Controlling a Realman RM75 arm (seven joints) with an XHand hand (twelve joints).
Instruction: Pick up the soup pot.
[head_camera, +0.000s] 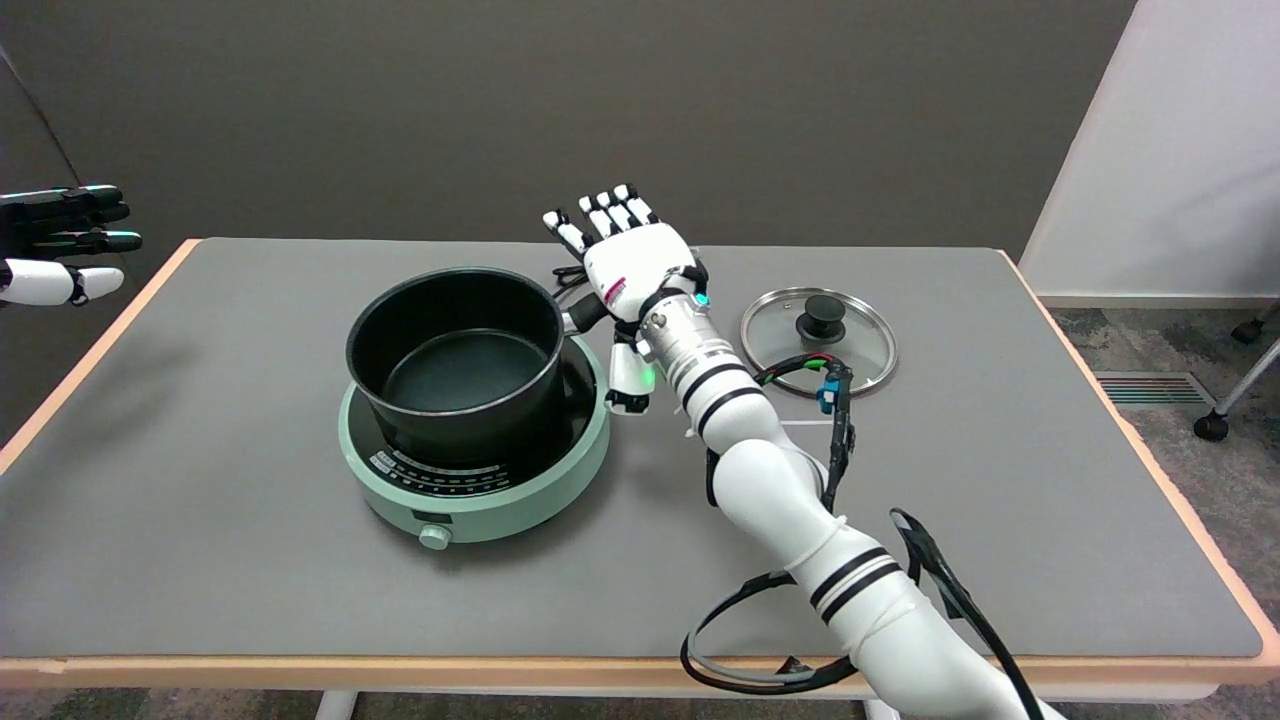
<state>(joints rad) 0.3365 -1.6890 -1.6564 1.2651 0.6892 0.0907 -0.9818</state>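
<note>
A black soup pot (455, 355) with nothing inside stands on a mint-green induction cooker (480, 470) left of the table's middle. Its short black handle (585, 312) sticks out to the right. My right hand (625, 265) hovers right over that handle, back of the hand facing the camera, fingers (605, 215) stretched out and apart toward the far edge. The thumb (630, 375) hangs down beside the cooker's right rim. The hand holds nothing; the outer end of the handle is hidden under it.
A glass lid (818, 340) with a black knob lies flat to the right of my forearm. The idle left hand (60, 245) hangs in the air at the far left. Cables loop along my right arm (780, 480). The table's wooden edge (300, 668) runs along the front.
</note>
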